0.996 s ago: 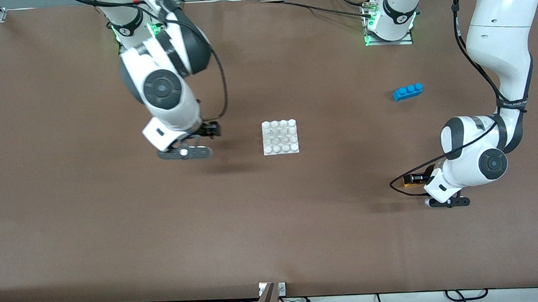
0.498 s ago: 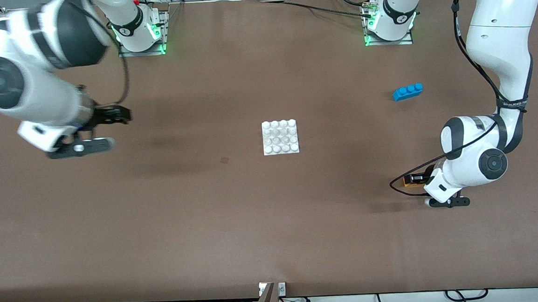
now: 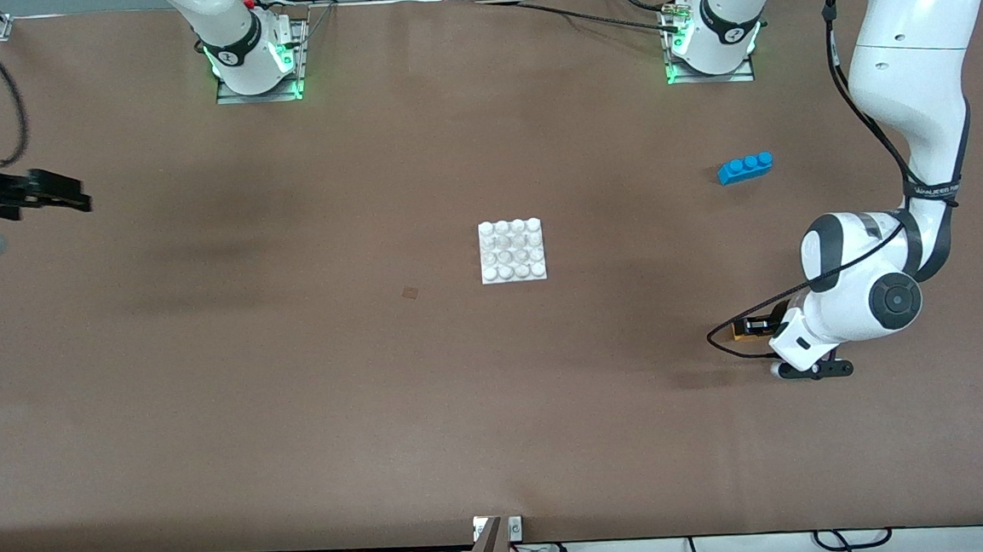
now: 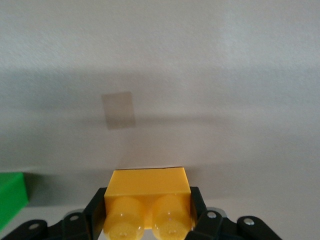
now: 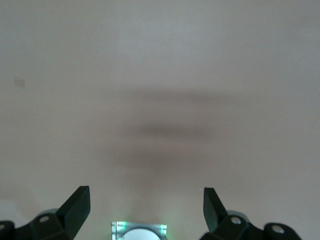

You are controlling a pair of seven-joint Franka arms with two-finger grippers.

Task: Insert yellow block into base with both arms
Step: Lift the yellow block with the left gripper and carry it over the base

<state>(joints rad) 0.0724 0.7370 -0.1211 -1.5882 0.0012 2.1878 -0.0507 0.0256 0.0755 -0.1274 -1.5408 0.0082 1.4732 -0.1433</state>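
The yellow block (image 4: 149,189) sits between the fingers (image 4: 199,206) of my left gripper (image 4: 149,210), studs toward the camera. In the front view this gripper (image 3: 751,327) is low at the table toward the left arm's end, with a sliver of the yellow block (image 3: 743,335) showing under it. The white studded base (image 3: 512,251) lies flat in the middle of the table, apart from both grippers. My right gripper (image 3: 69,200) is open and empty over the table's edge at the right arm's end; its wrist view shows the spread fingers (image 5: 78,204) over bare table.
A blue three-stud brick (image 3: 745,167) lies toward the left arm's end, farther from the front camera than the left gripper. A green brick (image 4: 10,200) shows at the edge of the left wrist view, beside the gripper. A small brown patch (image 3: 410,293) marks the table near the base.
My right arm has swung from beside the base out to the table's edge at its own end. My left gripper has shifted slightly with the yellow block.
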